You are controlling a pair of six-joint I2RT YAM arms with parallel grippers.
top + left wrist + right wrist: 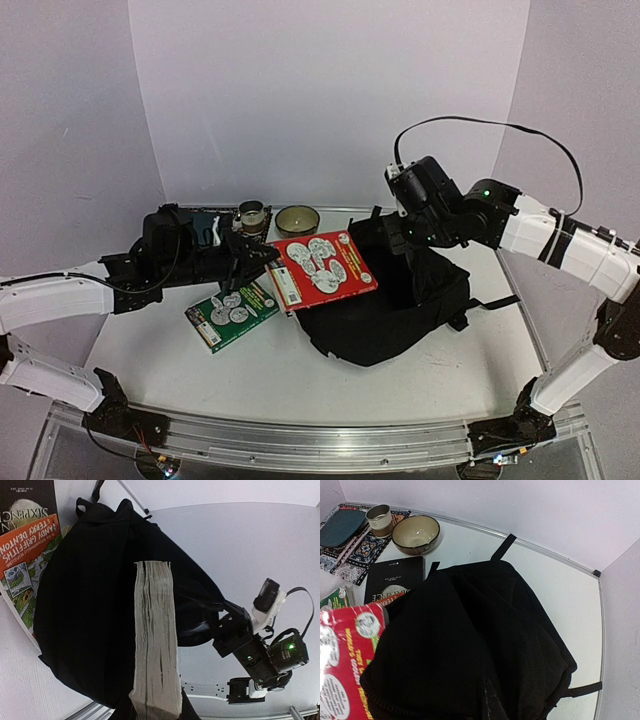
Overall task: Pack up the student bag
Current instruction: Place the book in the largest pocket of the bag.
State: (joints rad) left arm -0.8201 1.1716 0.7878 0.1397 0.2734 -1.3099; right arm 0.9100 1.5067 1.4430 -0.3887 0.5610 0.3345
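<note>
The student bag (400, 310) is a soft black backpack slumped right of centre on the table. My right gripper (397, 238) is at its far upper edge, shut on the fabric; in the right wrist view the bag (470, 645) hides the fingers. My left gripper (262, 258) is shut on a thick red-covered book (322, 265) and holds it tilted over the bag's left edge. In the left wrist view the book's grey page edge (155, 645) rises from my jaws in front of the bag (85, 620).
A green book (232, 312) lies flat left of the bag. A black book and an orange one lie at the bag's back left. At the back stand a bowl (297, 219) and a cup (252, 215) by a patterned mat (350, 545). White walls enclose the table.
</note>
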